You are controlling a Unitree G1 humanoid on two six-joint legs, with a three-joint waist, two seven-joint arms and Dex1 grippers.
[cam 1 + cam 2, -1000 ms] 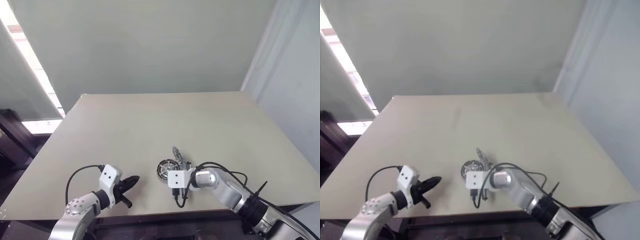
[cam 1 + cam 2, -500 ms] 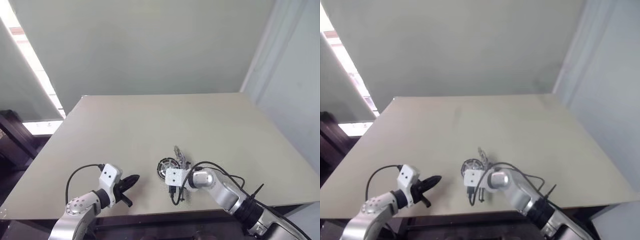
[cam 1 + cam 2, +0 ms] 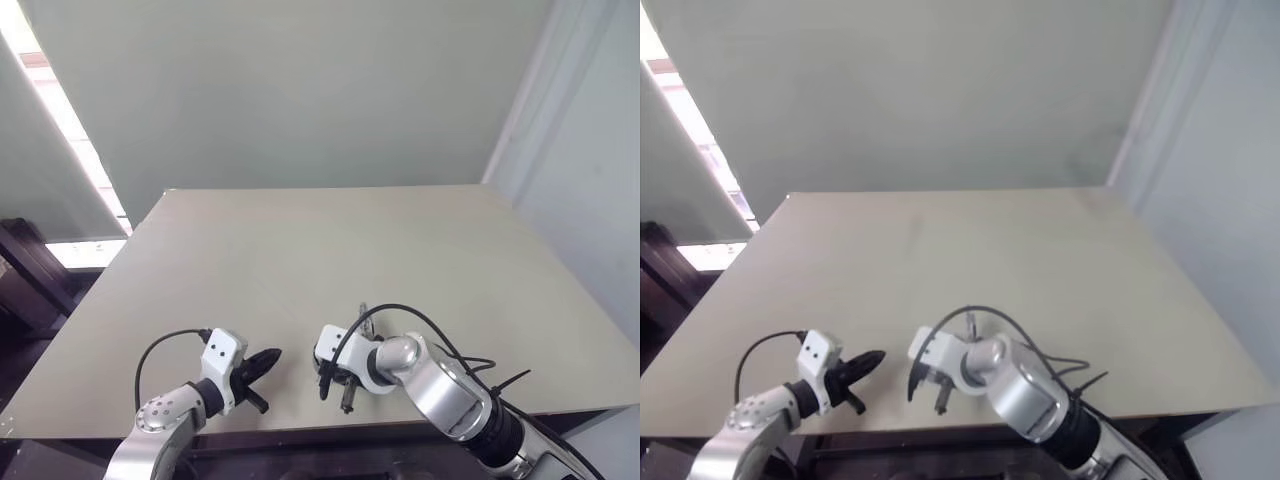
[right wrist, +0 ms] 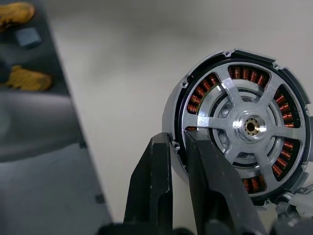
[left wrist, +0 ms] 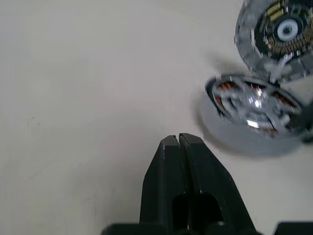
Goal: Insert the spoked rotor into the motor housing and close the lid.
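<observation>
The left gripper (image 5: 177, 139) hung over the table (image 3: 330, 240) close to its front edge, toward the front left corner. Its two black fingers (image 5: 166, 161) were pressed flat together with nothing between them. They pointed across the bare surface at the motor parts, which lay near but apart from them.

The motor housing (image 4: 198, 95) sat near the front edge of the table, about midway along it. In the head views the right wrist covered it. The spoked rotor (image 4: 252, 126) was already seated inside the housing. Its silvery spokes ran from a small brass-coloured centre hub out to the ring, and the copper-brown windings showed in the gaps between them.

The right gripper (image 4: 177, 142) reached down onto this assembly from the right. Its fingers (image 4: 159, 166) stood almost together, clamped on the silver rim of the housing, with one finger outside the wall and the other just inside it. Whether the housing rested flat on the table or was tipped up off it could not be told.

The lid (image 5: 276, 32) was off the housing. It stood tilted up on edge just behind the housing, and seemed to touch it at the bottom. Its hollow inner face, with a gold-coloured ring around a pale centre, was turned toward the left gripper.
</observation>
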